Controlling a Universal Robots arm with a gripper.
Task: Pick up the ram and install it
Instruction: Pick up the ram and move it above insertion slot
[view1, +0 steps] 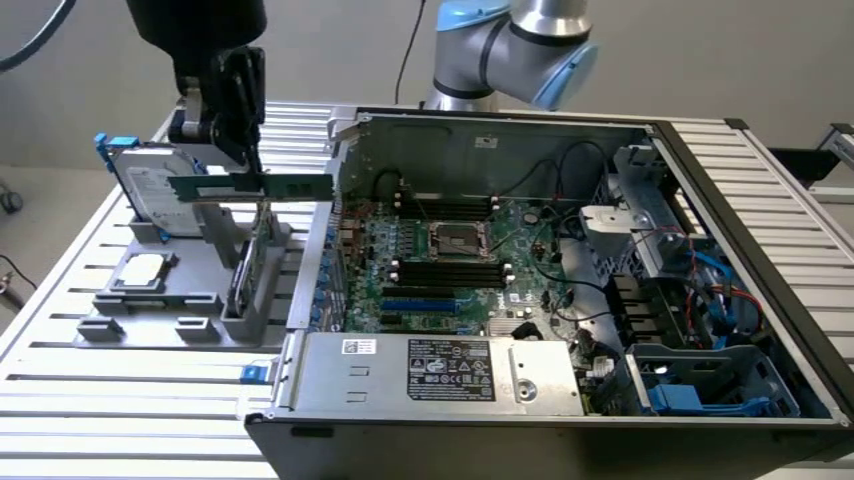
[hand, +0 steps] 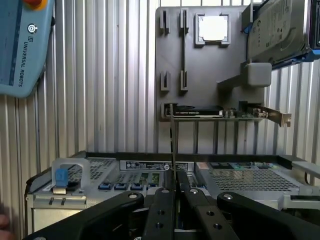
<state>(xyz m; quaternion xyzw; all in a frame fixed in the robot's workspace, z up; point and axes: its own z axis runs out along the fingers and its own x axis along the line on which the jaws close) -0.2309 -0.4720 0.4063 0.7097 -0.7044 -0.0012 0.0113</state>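
The ram (view1: 267, 186) is a long thin green stick, held level in the air above the grey parts holder (view1: 147, 300) at the exterior view's left, just outside the open computer case (view1: 534, 260). My black gripper (view1: 250, 165) comes down from above and is shut on the ram near its middle. In the wrist view the ram (hand: 172, 145) stands edge-on as a thin dark line between my closed fingers (hand: 162, 210). Black memory slots (view1: 454, 270) lie on the motherboard beside the processor socket (view1: 457, 238).
The holder carries a hard drive (view1: 154, 185), a square silver processor (view1: 144, 268) and a larger green card with a metal bracket (hand: 225, 114). A teach pendant (hand: 25, 45) lies on the slatted table. The case's power supply (view1: 441, 372) and drive cage (view1: 641, 210) stand close by.
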